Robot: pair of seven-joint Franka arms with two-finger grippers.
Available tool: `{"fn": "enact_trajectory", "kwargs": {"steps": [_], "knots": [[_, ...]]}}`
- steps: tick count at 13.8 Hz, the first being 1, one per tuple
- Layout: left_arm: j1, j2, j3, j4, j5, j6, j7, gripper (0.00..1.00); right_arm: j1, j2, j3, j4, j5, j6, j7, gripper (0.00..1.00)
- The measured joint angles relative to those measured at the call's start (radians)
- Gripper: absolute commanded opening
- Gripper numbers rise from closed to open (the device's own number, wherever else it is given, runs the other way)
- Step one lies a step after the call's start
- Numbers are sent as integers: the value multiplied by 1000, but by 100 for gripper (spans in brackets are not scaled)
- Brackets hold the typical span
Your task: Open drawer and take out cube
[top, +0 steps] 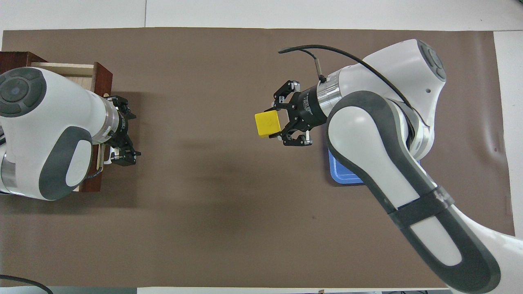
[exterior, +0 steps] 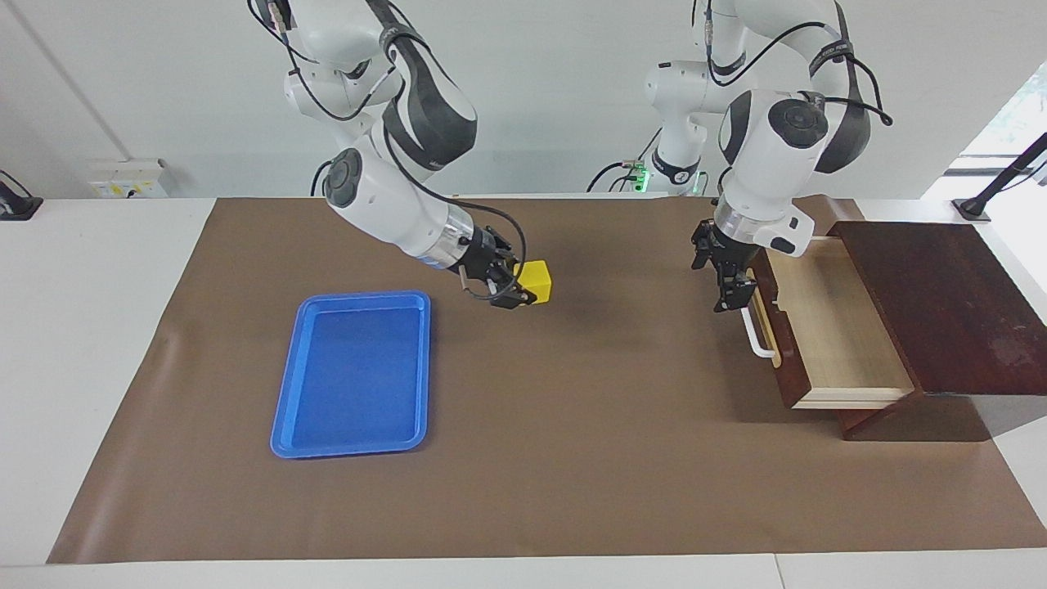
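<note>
The yellow cube [exterior: 538, 276] [top: 266, 123] hangs above the brown mat with my right gripper [exterior: 523, 288] [top: 277, 123] shut on it, between the blue tray and the table's middle. The reddish-brown drawer [exterior: 834, 327] [top: 69, 71] stands pulled out at the left arm's end, its pale inside bare. My left gripper [exterior: 724, 278] [top: 124, 132] is open and holds nothing. It hovers just in front of the drawer's front panel, by the white handle [exterior: 757, 331].
A flat blue tray [exterior: 356, 372] lies on the mat toward the right arm's end; in the overhead view only a corner of the tray [top: 343, 173] shows under the right arm. The dark cabinet top [exterior: 949, 303] sits over the drawer.
</note>
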Motion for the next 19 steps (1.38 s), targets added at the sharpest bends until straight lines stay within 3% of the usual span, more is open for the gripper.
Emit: {"fn": "enact_trajectory", "kwargs": {"steps": [6,12,19], "knots": [[93,16,1,-18,43,59,234,100,-200,-34,-7,-146,0,-26,-311,0],[140,32,-2,-28,116,100,258,100,-364,-74,-12,-357,-2,-8,-556,0],[251,33,-11,-27,135,128,276,100,-462,-35,-13,-410,-116,-8,-646,0]]}}
